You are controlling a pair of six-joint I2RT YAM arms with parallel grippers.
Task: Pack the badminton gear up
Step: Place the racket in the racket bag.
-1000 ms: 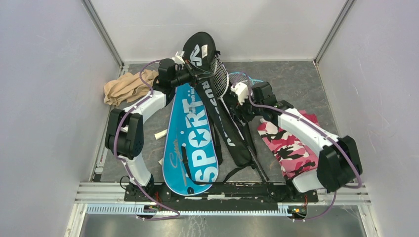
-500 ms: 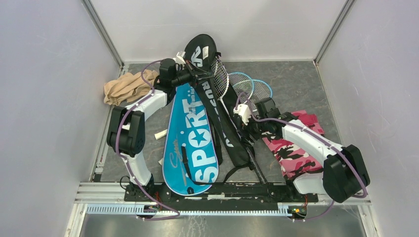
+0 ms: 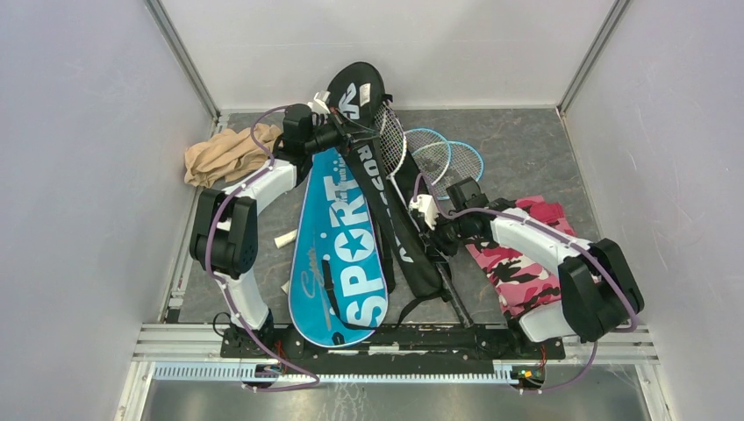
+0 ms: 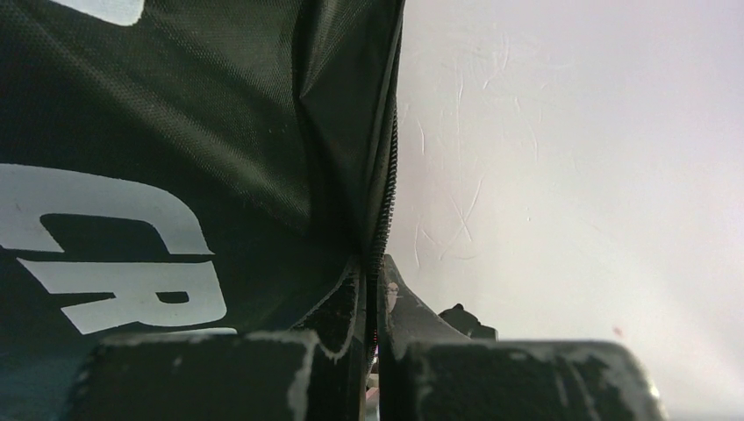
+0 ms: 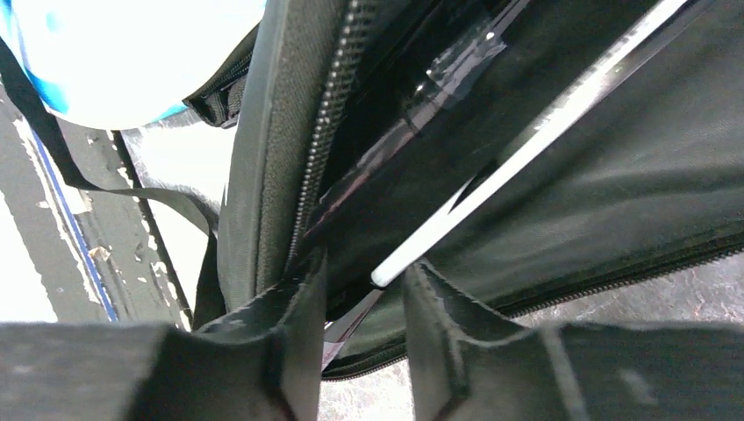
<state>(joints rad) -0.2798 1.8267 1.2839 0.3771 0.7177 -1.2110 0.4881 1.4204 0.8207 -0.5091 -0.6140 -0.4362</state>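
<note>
1. The dark grey surface [image 3: 544,149] stretches under both arms and on past the right end effector [image 3: 432,235] to the far wall
2. The blue "SPORT" cover [image 3: 342,254] lies flat, with its narrow end just under the left end effector [image 3: 340,133] and its wide end back near the arm bases; it is to the left of the right end effector
3. The black cover [image 3: 358,88] runs diagonally from beyond the left end effector down to the right end effector, overlapping the blue cover's right edge; in the right wrist view its zip side [image 5: 561,175] gapes open
4. A pink camouflage cloth [image 3: 518,272] lies under the right arm, to the right of and behind the right end effector
5. A tan cloth [image 3: 224,153] is bunched to the left of the left end effector, apart from it
6. A white-strung racket head [image 3: 392,136] sticks out of the black cover just right of the left end effector; two blue-rimmed racket heads [image 3: 452,158] lie beyond the right end effector
7. The left end effector [image 4: 373,351] has its fingers pressed together, clamped on the black cover's zip edge
8. The right end effector [image 5: 364,324] has its fingers partway apart; the end of a pale racket shaft [image 5: 526,132] sits in the gap at their tips, with nothing visibly clamped
9. A small white piece [image 3: 285,239] lies on the surface left of the blue cover, well below the left end effector
</note>
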